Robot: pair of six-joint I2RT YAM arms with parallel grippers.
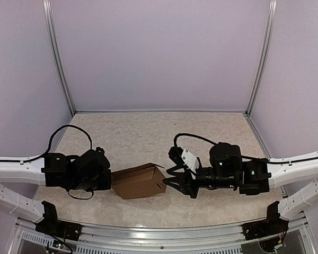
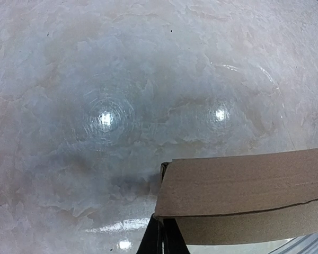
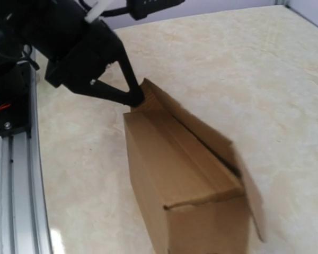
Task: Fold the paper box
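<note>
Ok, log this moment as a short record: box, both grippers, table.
paper box: formed into an oblong, lying on its side, flap ajar at the end toward the right arm
left gripper: jaws shut on the box's other end
right gripper: jaws apart at the flap end; contact unclear
table: pale marbled top beneath the box

In the left wrist view the paper box runs off the right edge, and only the dark tips of the left pincer show. The right wrist view crops the box's near lower end; the right pincer lies outside that view.
</note>
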